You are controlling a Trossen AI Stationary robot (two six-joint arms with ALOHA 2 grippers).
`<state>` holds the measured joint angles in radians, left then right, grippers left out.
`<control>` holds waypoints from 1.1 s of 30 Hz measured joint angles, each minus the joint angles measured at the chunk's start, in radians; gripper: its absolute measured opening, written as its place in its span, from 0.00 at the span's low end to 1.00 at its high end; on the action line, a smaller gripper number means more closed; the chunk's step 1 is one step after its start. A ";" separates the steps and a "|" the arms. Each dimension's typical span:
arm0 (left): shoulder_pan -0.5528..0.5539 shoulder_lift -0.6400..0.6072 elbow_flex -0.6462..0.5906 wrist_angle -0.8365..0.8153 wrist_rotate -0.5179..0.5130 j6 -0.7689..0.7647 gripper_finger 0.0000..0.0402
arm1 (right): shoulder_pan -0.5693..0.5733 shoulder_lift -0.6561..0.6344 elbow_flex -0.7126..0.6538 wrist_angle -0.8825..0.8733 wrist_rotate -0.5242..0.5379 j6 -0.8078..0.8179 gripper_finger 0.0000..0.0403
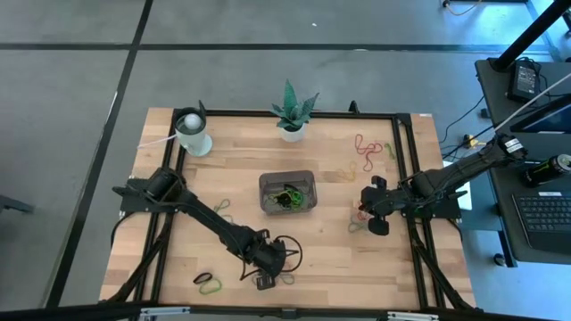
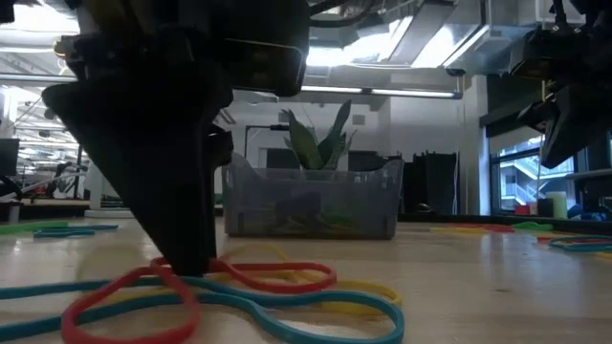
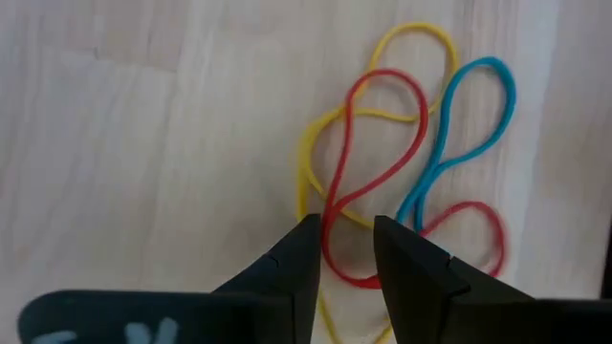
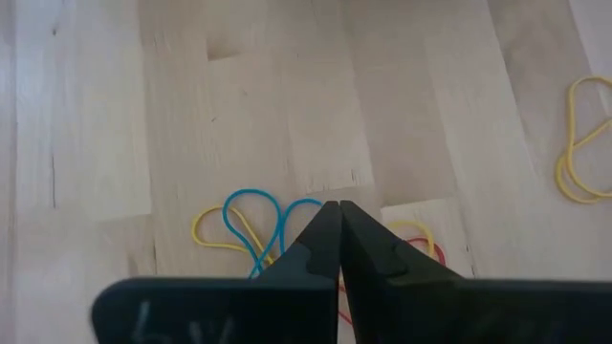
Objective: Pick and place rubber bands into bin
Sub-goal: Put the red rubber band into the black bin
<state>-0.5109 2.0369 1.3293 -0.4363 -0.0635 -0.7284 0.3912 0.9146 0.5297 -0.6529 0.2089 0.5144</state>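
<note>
The bin (image 1: pixel 287 192) is a dark translucent tray at mid-table with several bands inside; it also shows in the low view (image 2: pixel 311 201). My left gripper (image 1: pixel 268 270) is down near the table's near edge, open by a narrow gap (image 3: pixel 346 239). It stands over a tangle of red (image 3: pixel 382 143), yellow (image 3: pixel 411 38) and blue (image 3: pixel 473 115) rubber bands lying flat on the wood. My right gripper (image 1: pixel 375 209) hangs right of the bin, shut (image 4: pixel 339 208) and raised (image 2: pixel 569 105) above blue (image 4: pixel 251 210), yellow and red bands. My left gripper comes from above, pointing down, its fingertips (image 2: pixel 186 268) at the table surface. A strand of the red band (image 3: pixel 335 250) runs through the gap between the fingers. Whether the fingers touch it, I cannot tell. The band lies flat on the table.
A potted plant (image 1: pixel 290 111) and a white cup (image 1: pixel 192 134) stand by the far edge. More bands lie loose: red ones far right (image 1: pixel 366 147), black and green ones near left (image 1: pixel 210 283), pale ones left of the bin (image 1: pixel 223 209). A black frame borders the tabletop.
</note>
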 joint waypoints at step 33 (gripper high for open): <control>0.013 -0.214 -0.004 -0.110 -0.075 0.069 0.01 | 0.000 0.000 0.000 0.005 0.000 0.003 0.02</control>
<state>-0.4983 1.8230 1.3251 -0.5466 -0.1384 -0.6590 0.3912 0.9146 0.5301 -0.6476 0.2092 0.5179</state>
